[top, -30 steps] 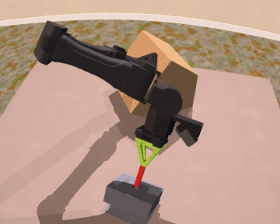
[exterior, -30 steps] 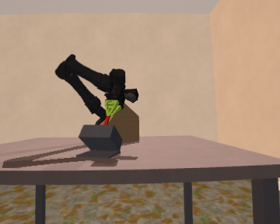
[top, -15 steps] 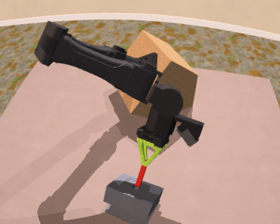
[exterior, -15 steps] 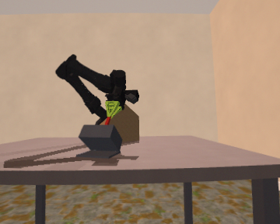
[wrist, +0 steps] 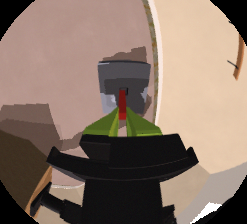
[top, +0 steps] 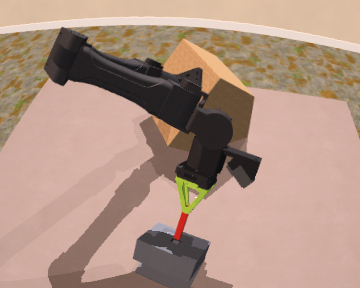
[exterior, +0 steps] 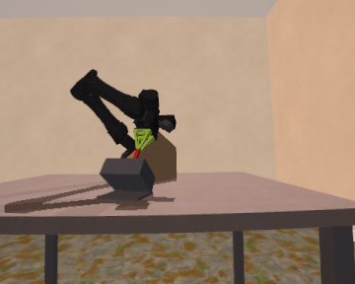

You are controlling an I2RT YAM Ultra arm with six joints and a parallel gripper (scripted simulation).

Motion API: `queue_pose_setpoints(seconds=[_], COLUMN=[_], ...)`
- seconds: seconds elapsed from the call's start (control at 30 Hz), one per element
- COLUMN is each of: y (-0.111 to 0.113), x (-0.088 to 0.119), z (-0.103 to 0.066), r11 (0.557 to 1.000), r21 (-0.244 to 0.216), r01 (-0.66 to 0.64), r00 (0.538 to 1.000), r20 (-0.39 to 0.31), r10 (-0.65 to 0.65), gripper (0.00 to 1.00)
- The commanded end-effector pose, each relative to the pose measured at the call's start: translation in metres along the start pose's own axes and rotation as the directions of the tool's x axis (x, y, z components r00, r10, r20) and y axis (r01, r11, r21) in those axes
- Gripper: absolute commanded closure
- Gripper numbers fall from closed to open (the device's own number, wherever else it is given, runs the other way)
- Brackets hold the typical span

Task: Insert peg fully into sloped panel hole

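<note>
A thin red peg is gripped at its upper end by my green-fingered gripper. The peg slants down and its lower tip sits in the hole on top of the dark grey sloped panel block. A good length of red peg shows between my fingertips and the panel. The gripper is shut on the peg, above and behind the block. The hole itself is mostly hidden by the peg.
A tan wooden box stands behind the arm near the table's middle back. The pink table ends close in front of the grey block.
</note>
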State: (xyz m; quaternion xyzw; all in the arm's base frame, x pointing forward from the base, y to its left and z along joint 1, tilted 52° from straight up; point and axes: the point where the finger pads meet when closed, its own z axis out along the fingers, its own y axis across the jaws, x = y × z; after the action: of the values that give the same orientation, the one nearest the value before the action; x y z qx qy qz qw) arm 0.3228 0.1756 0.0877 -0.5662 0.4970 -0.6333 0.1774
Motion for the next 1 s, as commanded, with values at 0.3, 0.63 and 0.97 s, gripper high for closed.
queue_pose_setpoints(seconds=[0.3, 0.63, 0.97], y=[-0.007, -0.011, -0.018], x=[-0.003, -0.003, -0.003], z=[-0.008, -0.016, -0.025], r11=[1.0, 1.0, 1.0], r21=[0.011, 0.011, 0.011], r01=[-0.017, -0.018, -0.018], r00=[1.0, 1.0, 1.0], r20=[0.024, 0.024, 0.024], r10=[0.017, 0.017, 0.017], gripper=[1.0, 1.0, 1.0])
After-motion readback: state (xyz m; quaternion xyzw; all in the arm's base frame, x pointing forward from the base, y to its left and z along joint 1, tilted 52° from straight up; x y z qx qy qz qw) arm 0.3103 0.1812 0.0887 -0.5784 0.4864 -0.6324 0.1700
